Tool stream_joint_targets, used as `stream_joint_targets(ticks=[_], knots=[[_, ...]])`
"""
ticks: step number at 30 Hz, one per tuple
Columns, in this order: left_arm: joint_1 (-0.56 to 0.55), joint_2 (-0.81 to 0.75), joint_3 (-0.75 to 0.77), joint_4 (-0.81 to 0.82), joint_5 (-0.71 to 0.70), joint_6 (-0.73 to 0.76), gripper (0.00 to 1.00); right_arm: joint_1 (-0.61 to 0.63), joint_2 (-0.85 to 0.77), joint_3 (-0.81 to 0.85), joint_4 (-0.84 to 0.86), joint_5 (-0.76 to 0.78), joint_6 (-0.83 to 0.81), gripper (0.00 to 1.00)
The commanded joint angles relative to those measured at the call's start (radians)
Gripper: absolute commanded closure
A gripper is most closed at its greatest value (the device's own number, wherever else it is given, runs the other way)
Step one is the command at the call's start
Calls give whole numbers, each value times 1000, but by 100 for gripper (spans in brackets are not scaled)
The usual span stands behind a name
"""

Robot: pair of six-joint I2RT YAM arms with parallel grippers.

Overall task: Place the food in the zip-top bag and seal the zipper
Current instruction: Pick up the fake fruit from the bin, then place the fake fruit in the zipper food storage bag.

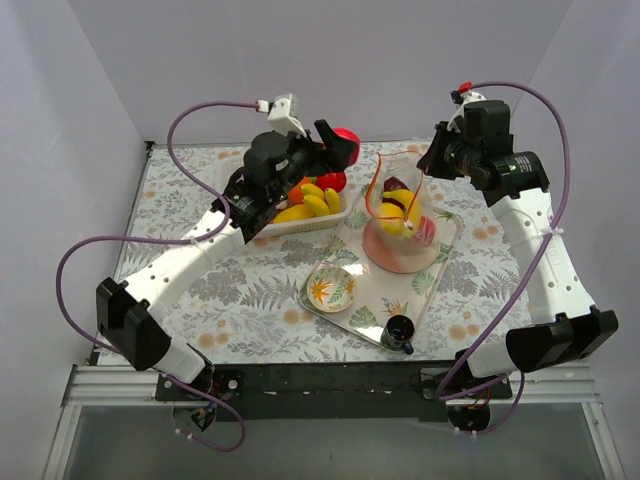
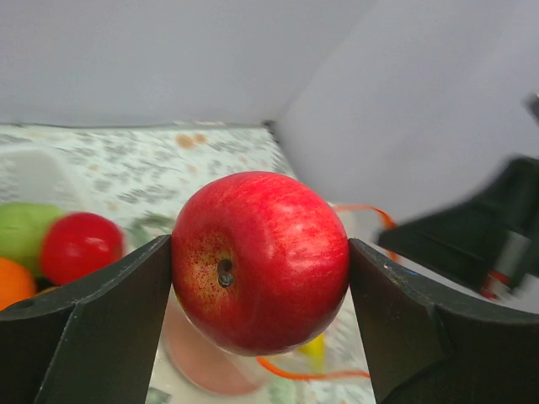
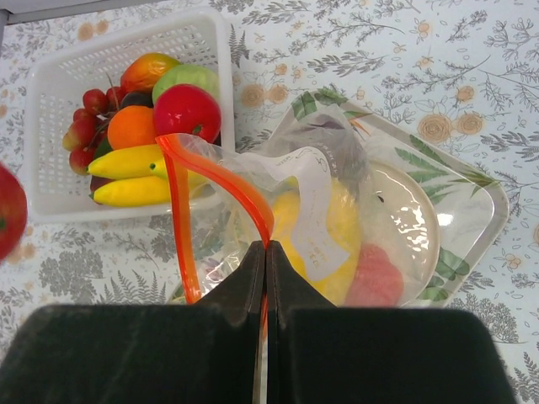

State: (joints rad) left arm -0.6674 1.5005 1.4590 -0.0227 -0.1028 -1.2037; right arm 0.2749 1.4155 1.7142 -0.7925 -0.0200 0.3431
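Observation:
My left gripper [image 2: 261, 263] is shut on a red apple [image 2: 263, 257] and holds it in the air near the white basket; in the top view the apple [image 1: 347, 136] is left of the bag's mouth. The zip-top bag [image 1: 402, 215] stands open on the tray with yellow, dark and pink food [image 3: 337, 220] inside. My right gripper [image 3: 267, 246] is shut on the red-orange zipper [image 3: 221, 178] and holds the mouth up and open. More food, including bananas [image 3: 135, 175], an orange piece, a red apple and a green piece, lies in the basket.
The white slotted basket [image 1: 262, 228] stands at the back left of the bag. The clear leaf-patterned tray [image 1: 443, 268] also holds a floral bowl [image 1: 330, 287] and a small dark cup [image 1: 398, 334]. White walls enclose the table.

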Motion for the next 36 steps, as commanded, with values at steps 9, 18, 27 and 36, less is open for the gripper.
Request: stream_joint_targets(ticks=[9, 18, 27, 36], knots=[[-233, 144, 59, -68, -15, -174, 39, -2, -27, -34, 56, -12, 68, 99], [-244, 270, 192, -98, -52, -175, 2, -2, -50, -42, 52, -41, 85, 99], [-244, 143, 138, -126, -76, -142, 3, -5, -26, -2, 23, 18, 43, 99], [-195, 172, 275, -394, -403, 116, 2, -5, -12, 64, -4, 86, 34, 99]])
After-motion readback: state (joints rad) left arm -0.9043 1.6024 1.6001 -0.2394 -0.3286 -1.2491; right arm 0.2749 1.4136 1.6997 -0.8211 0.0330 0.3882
